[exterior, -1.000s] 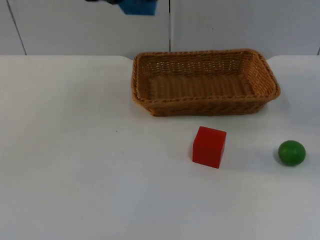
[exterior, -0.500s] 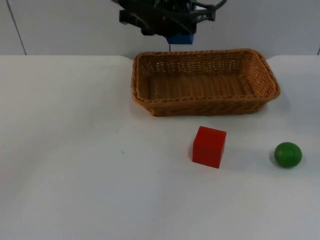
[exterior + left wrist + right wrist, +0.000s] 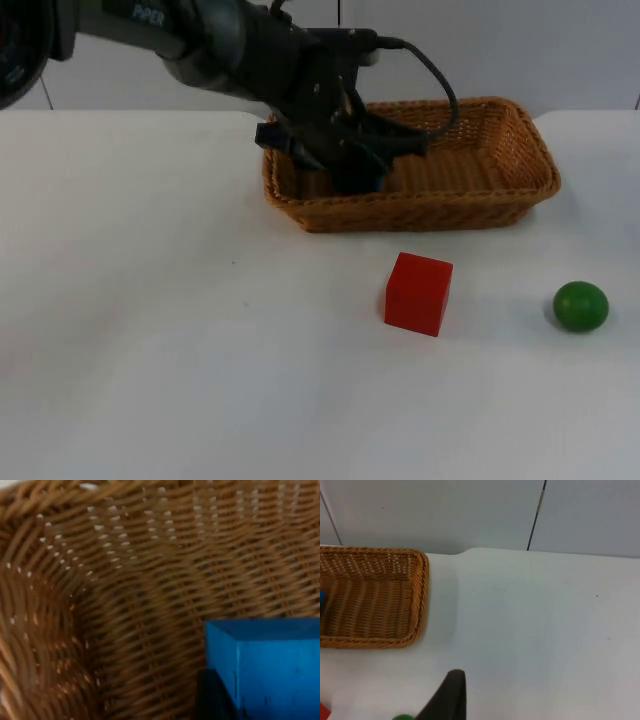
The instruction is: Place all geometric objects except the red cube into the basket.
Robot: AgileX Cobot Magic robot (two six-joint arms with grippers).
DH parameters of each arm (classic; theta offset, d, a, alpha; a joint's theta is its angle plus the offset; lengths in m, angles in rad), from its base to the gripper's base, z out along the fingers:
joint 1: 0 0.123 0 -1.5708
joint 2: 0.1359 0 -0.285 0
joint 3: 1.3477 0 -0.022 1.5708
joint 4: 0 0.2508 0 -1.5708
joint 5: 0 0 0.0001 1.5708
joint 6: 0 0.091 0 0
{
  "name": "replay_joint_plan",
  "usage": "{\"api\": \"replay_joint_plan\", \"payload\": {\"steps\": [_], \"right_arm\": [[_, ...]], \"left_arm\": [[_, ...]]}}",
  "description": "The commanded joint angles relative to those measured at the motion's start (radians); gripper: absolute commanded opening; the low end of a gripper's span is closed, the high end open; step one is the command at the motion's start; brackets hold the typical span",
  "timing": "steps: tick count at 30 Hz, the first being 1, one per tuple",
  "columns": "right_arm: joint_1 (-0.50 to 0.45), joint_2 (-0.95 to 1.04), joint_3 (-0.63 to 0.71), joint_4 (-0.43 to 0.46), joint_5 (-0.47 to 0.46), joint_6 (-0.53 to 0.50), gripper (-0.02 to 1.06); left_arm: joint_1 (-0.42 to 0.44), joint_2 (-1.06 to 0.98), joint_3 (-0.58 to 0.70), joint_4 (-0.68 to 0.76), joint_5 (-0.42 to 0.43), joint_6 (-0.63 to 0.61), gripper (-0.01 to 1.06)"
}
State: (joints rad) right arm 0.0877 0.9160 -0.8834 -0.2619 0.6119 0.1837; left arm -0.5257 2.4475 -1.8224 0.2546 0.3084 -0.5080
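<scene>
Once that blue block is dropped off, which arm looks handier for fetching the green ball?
Probably the right. The green ball lies on the table's right side, near the right pincer. The left pincer is down inside the basket, holding the blue block.

Your left gripper [image 3: 360, 178], above the partition a second ago, has descended into the basket [image 3: 520, 150], carrying the blue block [image 3: 270, 667]; the green ball [image 3: 581, 306] shifted slightly on the worktop.

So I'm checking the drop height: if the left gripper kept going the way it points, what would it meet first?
Probably the basket floor: the left gripper, holding the blue cube, points down inside it.
</scene>
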Motion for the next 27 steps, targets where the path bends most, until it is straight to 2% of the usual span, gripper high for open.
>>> {"api": "replay_joint_plan", "payload": {"steps": [1,3,4,5,7,8,9,10,11,17,21,22,25,27], "right_arm": [[0.004,-0.002,-0.005,-0.009,-0.01,0.001,1.04],[0.004,-0.002,-0.005,-0.009,-0.01,0.001,1.04],[0.004,-0.002,-0.005,-0.009,-0.01,0.001,1.04],[0.004,-0.002,-0.005,-0.009,-0.01,0.001,1.04],[0.004,-0.002,-0.005,-0.009,-0.01,0.001,1.04],[0.004,-0.002,-0.005,-0.009,-0.01,0.001,1.04],[0.004,-0.002,-0.005,-0.009,-0.01,0.001,1.04],[0.004,-0.002,-0.005,-0.009,-0.01,0.001,1.04],[0.004,-0.002,-0.005,-0.009,-0.008,0.001,1.04],[0.004,-0.002,-0.005,-0.009,-0.002,0.001,1.04],[0.004,-0.002,-0.005,-0.009,-0.009,0.001,1.04],[0.004,-0.002,-0.005,-0.009,-0.009,0.001,1.04],[0.004,-0.002,-0.005,-0.009,-0.017,0.001,1.04],[0.004,-0.002,-0.005,-0.009,-0.018,0.001,1.04]], "left_arm": [[-0.008,-0.006,-0.01,-0.007,-0.01,0.0,0.0],[-0.008,-0.006,-0.01,-0.007,-0.01,0.0,0.02],[-0.008,-0.006,-0.01,-0.004,-0.01,0.0,0.07],[-0.008,-0.006,-0.01,-0.002,-0.007,0.0,0.15],[-0.008,-0.006,-0.01,-0.002,-0.007,0.0,0.4],[-0.008,-0.006,-0.01,-0.002,-0.007,0.0,0.4],[-0.008,-0.006,-0.012,-0.011,-0.007,0.0,0.72],[-0.013,-0.006,-0.021,-0.011,-0.007,0.0,0.95],[-0.013,-0.006,-0.03,-0.013,-0.007,0.0,1.05],[-0.013,-0.035,-0.095,-0.012,-0.009,0.007,1.05],[-0.013,-0.099,-0.183,0.007,0.1,0.049,1.05],[-0.013,-0.099,-0.183,0.007,0.1,0.049,1.05],[-0.01,-0.194,-0.2,0.019,0.185,0.142,1.05],[-0.004,-0.235,-0.2,0.021,0.2,0.167,1.05]]}}
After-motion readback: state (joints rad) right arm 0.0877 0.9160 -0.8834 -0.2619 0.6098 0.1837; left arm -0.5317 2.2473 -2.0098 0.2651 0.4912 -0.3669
